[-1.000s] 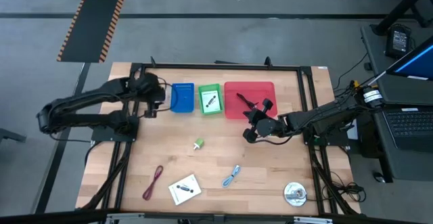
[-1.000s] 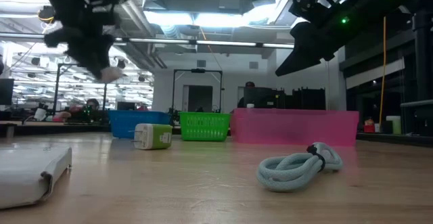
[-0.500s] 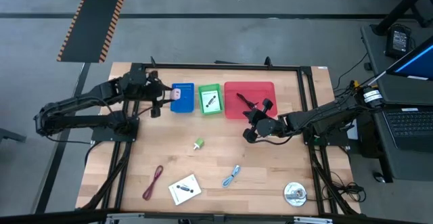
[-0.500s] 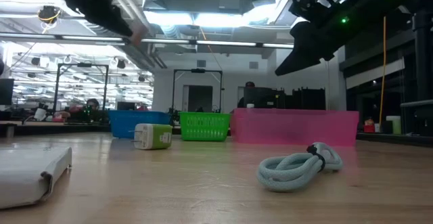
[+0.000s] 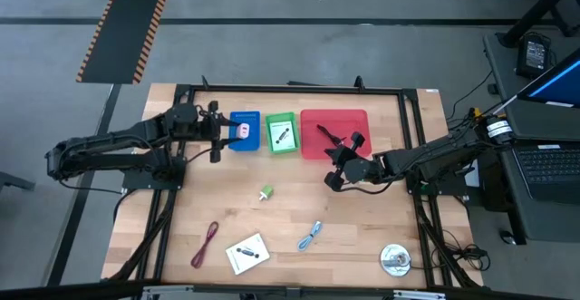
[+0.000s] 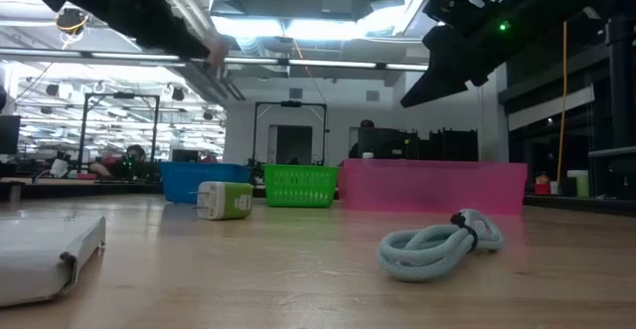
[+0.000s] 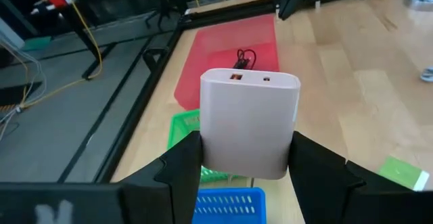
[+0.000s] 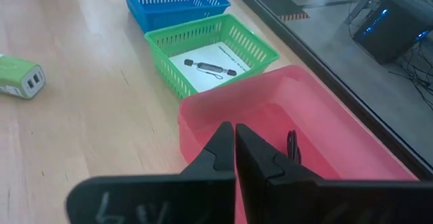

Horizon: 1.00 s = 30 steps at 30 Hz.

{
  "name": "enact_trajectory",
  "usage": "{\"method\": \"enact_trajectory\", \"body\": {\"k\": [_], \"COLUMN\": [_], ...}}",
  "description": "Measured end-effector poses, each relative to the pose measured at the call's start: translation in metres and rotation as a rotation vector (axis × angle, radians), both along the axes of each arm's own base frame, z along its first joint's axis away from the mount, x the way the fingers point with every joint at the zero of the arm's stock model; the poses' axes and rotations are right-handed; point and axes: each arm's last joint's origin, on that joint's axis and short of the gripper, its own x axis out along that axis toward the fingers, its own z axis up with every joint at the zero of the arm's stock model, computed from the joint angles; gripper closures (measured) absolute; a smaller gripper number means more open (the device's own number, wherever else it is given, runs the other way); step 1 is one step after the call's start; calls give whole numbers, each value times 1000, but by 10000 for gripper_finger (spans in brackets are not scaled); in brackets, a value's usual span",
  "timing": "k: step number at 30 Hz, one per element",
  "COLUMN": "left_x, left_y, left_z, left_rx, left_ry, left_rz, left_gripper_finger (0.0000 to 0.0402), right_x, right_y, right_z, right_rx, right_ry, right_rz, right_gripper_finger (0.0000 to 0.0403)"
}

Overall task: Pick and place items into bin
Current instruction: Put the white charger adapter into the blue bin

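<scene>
Wooden table: three bins stand in a row along the far edge, namely a red bin, the largest, at right; a green basket in the middle; a blue basket at left.

Change noted: over the last second the left arm has swung rightward from beside the blue basket, and the left gripper now hangs over that basket's left rim. It is pinching a white USB charger block between its fingers. Judgement: the carry is nearly complete and release into the blue basket looks imminent.

Orientation: in the left wrist view the charger stands upright between the fingers, port face up.

The right gripper, fingers pressed together and holding nothing, has not moved; it hovers just in front of the red bin.

Remaining on the table: a white packet at near centre-left, a maroon cable loop to its left, a light-blue cable loop to its right, a round disc at near right, and a green-white adapter mid-table.
</scene>
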Motion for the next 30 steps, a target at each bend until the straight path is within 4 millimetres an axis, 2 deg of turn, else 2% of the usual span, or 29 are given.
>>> {"method": "enact_trajectory", "body": {"k": [15, 30], "left_x": [2, 28], "left_y": [6, 20], "left_z": [-4, -45], "left_rx": [-16, -37], "left_ry": [24, 319], "left_rz": [166, 313], "left_gripper_finger": [218, 218], "right_x": [0, 0], "right_y": [0, 0], "right_z": [0, 0], "right_rx": [-17, -14], "right_ry": [15, 12], "right_rz": [11, 9], "right_gripper_finger": [402, 402]}}
